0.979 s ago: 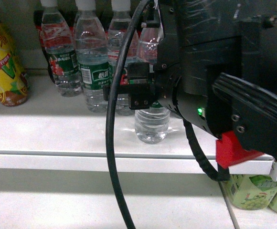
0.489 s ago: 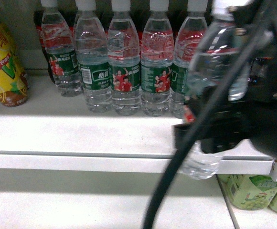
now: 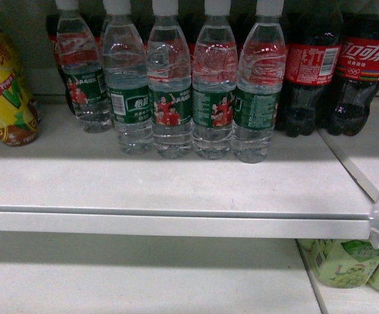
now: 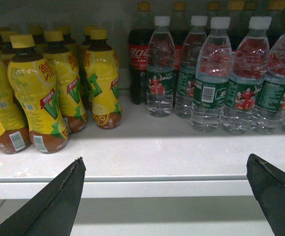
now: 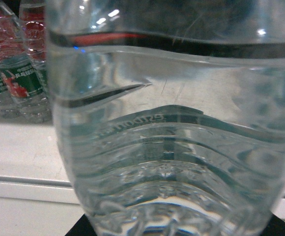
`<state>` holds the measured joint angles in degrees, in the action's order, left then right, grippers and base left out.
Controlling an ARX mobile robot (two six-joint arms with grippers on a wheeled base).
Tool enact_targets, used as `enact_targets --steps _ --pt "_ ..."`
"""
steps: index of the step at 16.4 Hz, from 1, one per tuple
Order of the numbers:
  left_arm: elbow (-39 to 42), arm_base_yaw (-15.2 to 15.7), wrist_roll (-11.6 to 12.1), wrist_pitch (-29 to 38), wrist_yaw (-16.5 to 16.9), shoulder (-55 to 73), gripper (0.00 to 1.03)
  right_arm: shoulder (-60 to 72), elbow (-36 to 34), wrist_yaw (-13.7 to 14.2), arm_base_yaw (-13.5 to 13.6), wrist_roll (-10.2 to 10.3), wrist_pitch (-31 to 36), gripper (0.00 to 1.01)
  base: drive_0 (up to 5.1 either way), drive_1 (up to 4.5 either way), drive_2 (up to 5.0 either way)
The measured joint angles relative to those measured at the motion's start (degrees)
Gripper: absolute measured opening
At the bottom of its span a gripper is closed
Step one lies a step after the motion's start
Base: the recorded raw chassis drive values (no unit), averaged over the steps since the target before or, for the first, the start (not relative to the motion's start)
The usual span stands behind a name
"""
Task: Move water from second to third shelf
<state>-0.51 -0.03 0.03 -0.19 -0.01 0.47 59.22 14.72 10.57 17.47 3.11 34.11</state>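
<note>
Right jaws: only fingertips visible, but the water bottle [image 5: 174,128] fills the right wrist view at point-blank, so I judge it gripped. Left gripper [image 4: 164,196] jaws spread wide, empty. Head view shows only a sliver of the bottle at the right edge, off the shelf [image 3: 176,190] front, near its lip. Five water bottles [image 3: 170,82] remain in the row, cola bottles [image 3: 336,72] beside. Pick done; lowering and placing remain.
</note>
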Motion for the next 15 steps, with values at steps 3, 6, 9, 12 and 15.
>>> enact_targets --steps 3,6,9,12,15 --pt "0.0 0.0 0.0 0.0 0.0 0.0 0.98 -11.21 -2.12 -1.14 -4.22 -0.63 -7.39 0.4 0.0 0.0 0.0" --pt "0.0 0.0 0.0 0.0 -0.02 0.0 0.98 -17.33 -2.36 -1.36 -4.48 -1.62 -11.5 0.4 0.0 0.0 0.0" --pt "0.0 0.0 0.0 0.0 0.0 0.0 0.98 -17.64 -2.36 -1.44 -4.48 -1.7 -11.56 0.4 0.0 0.0 0.0" --pt "0.0 0.0 0.0 0.0 0.0 0.0 0.98 -17.57 -2.36 -1.44 -4.48 -1.7 -11.32 0.4 0.0 0.0 0.0" --pt "0.0 0.0 0.0 -0.26 0.0 0.0 0.98 -17.57 -2.6 -1.44 -4.48 -1.7 -11.8 0.4 0.0 0.0 0.0"
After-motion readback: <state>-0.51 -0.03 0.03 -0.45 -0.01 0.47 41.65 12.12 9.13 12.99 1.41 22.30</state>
